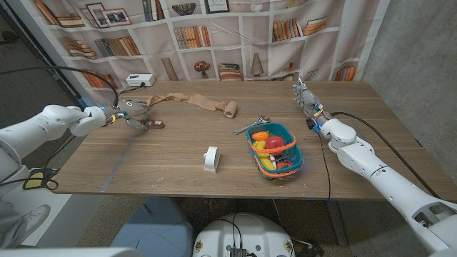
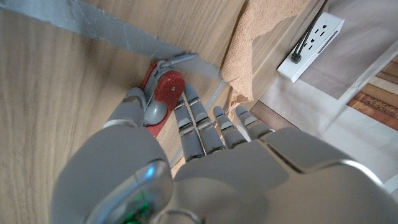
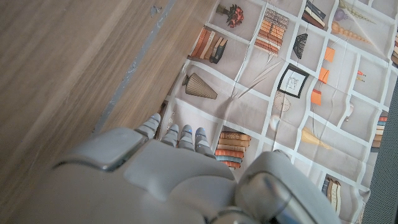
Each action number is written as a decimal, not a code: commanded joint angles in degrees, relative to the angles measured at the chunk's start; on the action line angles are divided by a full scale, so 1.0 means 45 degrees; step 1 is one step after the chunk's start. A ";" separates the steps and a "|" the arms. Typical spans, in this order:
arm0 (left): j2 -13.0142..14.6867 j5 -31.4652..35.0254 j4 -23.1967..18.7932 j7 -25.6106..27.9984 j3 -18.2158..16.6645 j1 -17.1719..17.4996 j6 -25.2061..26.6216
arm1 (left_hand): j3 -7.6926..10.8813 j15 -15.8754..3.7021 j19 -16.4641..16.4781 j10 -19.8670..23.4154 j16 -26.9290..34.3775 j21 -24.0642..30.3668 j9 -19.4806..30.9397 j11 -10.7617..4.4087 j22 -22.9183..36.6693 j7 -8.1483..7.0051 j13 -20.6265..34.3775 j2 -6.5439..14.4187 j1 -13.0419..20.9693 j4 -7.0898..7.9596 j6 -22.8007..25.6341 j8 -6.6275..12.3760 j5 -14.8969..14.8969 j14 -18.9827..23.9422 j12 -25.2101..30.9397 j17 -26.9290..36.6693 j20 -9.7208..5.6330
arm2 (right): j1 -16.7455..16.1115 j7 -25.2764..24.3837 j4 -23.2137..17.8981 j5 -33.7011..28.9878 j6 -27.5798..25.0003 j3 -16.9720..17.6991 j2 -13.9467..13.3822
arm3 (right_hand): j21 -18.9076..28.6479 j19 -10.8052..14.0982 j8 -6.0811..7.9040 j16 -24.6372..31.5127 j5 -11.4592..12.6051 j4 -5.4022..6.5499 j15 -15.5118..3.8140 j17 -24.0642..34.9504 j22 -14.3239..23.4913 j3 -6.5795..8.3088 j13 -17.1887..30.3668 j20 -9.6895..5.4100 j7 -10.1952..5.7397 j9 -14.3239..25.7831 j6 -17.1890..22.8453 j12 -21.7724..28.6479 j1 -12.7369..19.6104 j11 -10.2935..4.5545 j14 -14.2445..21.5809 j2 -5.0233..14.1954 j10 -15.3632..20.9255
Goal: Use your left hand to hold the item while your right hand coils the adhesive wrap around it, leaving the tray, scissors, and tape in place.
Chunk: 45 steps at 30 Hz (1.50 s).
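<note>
Wooden counter (image 1: 178, 143) in front of a printed bookshelf backdrop (image 1: 214, 36), with a white power strip (image 1: 140, 81) at its far left edge.

Left robot hand (image 1: 130, 111) is over the far-left part of the counter. The left wrist view shows its fingers (image 2: 198, 121) curled down onto a red item (image 2: 163, 93) lying on the wood, thumb against it; the hand is still part open, not clamped on the red item.

Tan adhesive wrap (image 1: 196, 102) lies partly unrolled in a strip along the back of the counter. One end is near the left robot hand and the roll end (image 1: 230, 109) sits toward the middle. Nothing holds it.

Right robot hand (image 1: 305, 94) is at the far right of the counter, well away from the wrap. Its fingers (image 3: 180, 135) reach toward the backdrop with nothing in them; the head view suggests they are apart, so reading it as open.

Teal tray (image 1: 294, 160), loaded with red, orange and yellow bits, sits centre-right. A metal tool (image 1: 250, 126), probably the scissors, lies just beside the tray's far-left corner. White tape roll (image 1: 211, 158) stands near the front middle, left of the tray.
</note>
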 commanded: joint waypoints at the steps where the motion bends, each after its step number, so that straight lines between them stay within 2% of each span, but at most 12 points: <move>1: 0.0160 -0.0255 -0.0278 0.0560 -0.0077 0.0386 0.0054 | 0.0416 -0.0323 0.0324 0.0730 0.0176 0.0163 0.0037 -0.0006 0.0018 -0.0160 -0.0014 0.0709 0.1306 -0.0202 0.0755 0.0208 -0.0005 0.0507 0.0035 0.0013 0.0072 | 0.0074 0.0081 0.0104 0.0008 0.0004 -0.0035 0.0034 | 0.0031 0.0026 0.0049 0.0044 -0.0004 -0.0063 0.0077 0.0062 0.0073 0.0004 0.0045 0.0083 -0.0026 0.0047 0.0049 0.0012 0.0079 -0.0060 -0.1174 0.0008 -0.0005; 3: 0.0206 -0.0326 -0.0336 0.0733 -0.0146 0.0489 0.0045 | 0.0398 -0.0572 0.0448 0.1493 0.0349 0.0179 0.0055 -0.0147 0.0015 -0.0062 0.0013 0.0836 0.1949 -0.0188 0.1269 0.0402 -0.0020 0.0976 0.0132 0.0043 0.0004 | 0.0086 0.0111 0.0134 -0.0003 0.0037 -0.0046 0.0038 | 0.0032 0.0027 0.0048 0.0047 -0.0004 -0.0063 0.0078 0.0062 0.0073 0.0004 0.0045 0.0088 -0.0015 0.0047 0.0050 0.0013 0.0077 -0.0072 -0.1167 0.0008 -0.0003; 8: 0.0289 -0.0484 -0.0457 0.1142 -0.0308 0.0745 0.0000 | 0.0498 -0.0824 0.0790 0.2679 0.0798 0.0237 0.0061 -0.0020 0.0014 0.0087 0.0153 0.1433 0.3265 -0.0176 0.1946 0.0649 0.0092 0.1902 0.0286 0.0193 0.0100 | 0.0094 0.0137 0.0140 0.0030 0.0013 -0.0049 0.0048 | 0.0032 0.0023 0.0047 0.0048 -0.0004 -0.0064 0.0077 0.0062 0.0073 0.0005 0.0045 0.0084 0.0000 0.0048 0.0051 0.0012 0.0077 -0.0058 -0.1165 0.0011 -0.0004; 11: 0.0332 -0.0566 -0.0591 0.1070 -0.0388 0.0869 -0.0035 | 0.0466 -0.0981 0.1089 0.2721 0.1272 0.0327 0.0061 0.0013 0.0028 0.0144 0.0209 0.1655 0.3628 -0.0070 0.1885 0.0608 0.0055 0.2773 0.0182 0.0387 0.0253 | 0.0099 0.0149 0.0138 0.0035 -0.0002 -0.0052 0.0041 | 0.0032 0.0020 0.0046 0.0047 -0.0004 -0.0064 0.0081 0.0063 0.0073 0.0006 0.0045 0.0087 0.0001 0.0048 0.0054 0.0012 0.0077 -0.0061 -0.1169 0.0014 -0.0006; 13: 0.0329 -0.0607 -0.0598 0.1053 -0.0431 0.0908 -0.0095 | 0.0434 -0.1117 0.1352 0.2653 0.1922 0.0402 0.0071 0.0011 0.0050 0.0188 0.0296 0.1755 0.4027 -0.0019 0.1815 0.0565 0.0017 0.4046 0.0126 0.0691 0.0259 | 0.0107 0.0154 0.0154 -0.0013 0.0045 -0.0063 0.0026 | 0.0032 0.0020 0.0047 0.0047 -0.0004 -0.0065 0.0081 0.0063 0.0073 0.0006 0.0045 0.0087 0.0000 0.0048 0.0059 0.0010 0.0077 -0.0038 -0.1170 0.0015 -0.0010; 16: 0.0315 -0.0624 -0.0578 0.1263 -0.0502 0.0998 -0.0073 | 0.0376 -0.1184 0.1829 0.2425 0.3214 0.0539 0.0131 -0.0131 0.0090 0.0100 0.0589 0.1759 0.4773 0.0040 0.1704 0.0493 -0.0056 0.7158 0.0092 0.1080 0.0344 | 0.0098 0.0154 0.0145 -0.0008 0.0052 -0.0050 0.0012 | 0.0033 0.0019 0.0046 0.0048 -0.0004 -0.0066 0.0081 0.0062 0.0073 0.0007 0.0045 0.0088 -0.0009 0.0048 0.0060 0.0014 0.0078 -0.0057 -0.1168 0.0016 -0.0001; 20: 0.0288 -0.0544 -0.0493 0.1607 -0.0533 0.1042 -0.0054 | 0.0426 -0.1192 0.2363 0.2379 0.3504 0.0709 0.0164 -0.0153 0.0101 -0.0001 0.0780 0.1774 0.5152 0.0081 0.1754 0.0496 -0.0061 0.8637 0.0076 0.0941 0.0051 | 0.0082 0.0158 0.0114 -0.0001 0.0039 -0.0038 -0.0017 | 0.0034 0.0019 0.0046 0.0048 -0.0004 -0.0069 0.0087 0.0062 0.0073 0.0007 0.0045 0.0089 -0.0023 0.0048 0.0064 0.0010 0.0079 -0.0069 -0.1170 0.0015 -0.0010; 26: 0.0332 -0.0611 -0.0596 0.1622 -0.0605 0.1129 -0.0042 | 0.0456 -0.1200 0.2576 0.2397 0.3347 0.0767 0.0174 -0.0185 0.0096 -0.0025 0.0850 0.1690 0.5275 0.0054 0.1836 0.0521 -0.0069 0.8839 0.0078 0.0763 -0.0159 | 0.0065 0.0183 0.0094 0.0074 0.0041 -0.0001 -0.0012 | 0.0039 0.0031 0.0045 0.0047 -0.0004 -0.0070 0.0085 0.0062 0.0073 0.0009 0.0045 0.0090 -0.0012 0.0048 0.0069 0.0007 0.0079 -0.0086 -0.1173 0.0020 -0.0018; 31: 0.0451 -0.0836 -0.0858 0.1506 -0.0808 0.1323 0.0076 | 0.0431 -0.1202 0.2631 0.2513 0.3233 0.0779 0.0197 -0.0188 0.0106 -0.0011 0.0930 0.1659 0.5358 0.0046 0.1874 0.0540 -0.0073 0.8913 0.0128 0.0656 0.0052 | 0.0036 0.0192 0.0057 0.0071 0.0050 0.0011 -0.0051 | 0.0040 0.0032 0.0048 0.0049 -0.0004 -0.0072 0.0086 0.0062 0.0073 0.0011 0.0045 0.0084 -0.0020 0.0048 0.0083 0.0006 0.0080 -0.0070 -0.1171 0.0021 -0.0021; 35: 0.0475 -0.1359 -0.0920 0.1723 -0.1167 0.1592 0.0192 | 0.0392 -0.1198 0.2727 0.2657 0.3248 0.0811 0.0216 -0.0192 0.0114 0.0051 0.1002 0.1678 0.5393 0.0073 0.1934 0.0573 -0.0062 0.9122 0.0195 0.0627 0.0061 | 0.0014 0.0220 0.0035 0.0108 0.0045 0.0030 -0.0070 | 0.0041 0.0033 0.0043 0.0052 -0.0004 -0.0074 0.0080 0.0062 0.0073 0.0011 0.0046 0.0089 -0.0023 0.0048 0.0078 0.0011 0.0081 -0.0059 -0.1164 0.0022 -0.0006; 37: 0.0508 -0.1684 -0.1032 0.1878 -0.1391 0.1784 0.0282 | 0.0365 -0.1200 0.2805 0.2707 0.3208 0.0839 0.0233 -0.0187 0.0123 0.0278 0.1064 0.1655 0.5429 0.0068 0.2184 0.0685 -0.0051 0.9210 0.0222 0.0582 0.0078 | 0.0014 0.0226 0.0040 0.0092 0.0080 0.0030 -0.0074 | 0.0042 0.0033 0.0045 0.0054 -0.0005 -0.0075 0.0091 0.0061 0.0073 0.0011 0.0046 0.0094 -0.0024 0.0048 0.0085 0.0011 0.0081 -0.0066 -0.1160 0.0022 -0.0007; 45: 0.0568 -0.3254 -0.1565 0.1988 -0.2391 0.2624 0.0527 | 0.0346 -0.1200 0.2919 0.2756 0.3104 0.0882 0.0246 -0.0181 0.0136 0.0285 0.1147 0.1630 0.5498 0.0051 0.2358 0.0767 -0.0023 0.9292 0.0238 0.0494 0.0136 | -0.0001 0.0220 0.0006 0.0113 0.0091 0.0067 -0.0099 | 0.0045 0.0041 0.0060 0.0062 -0.0003 -0.0072 0.0094 0.0062 0.0073 0.0021 0.0046 0.0098 -0.0035 0.0048 0.0136 0.0011 0.0080 -0.0097 -0.1142 0.0045 -0.0007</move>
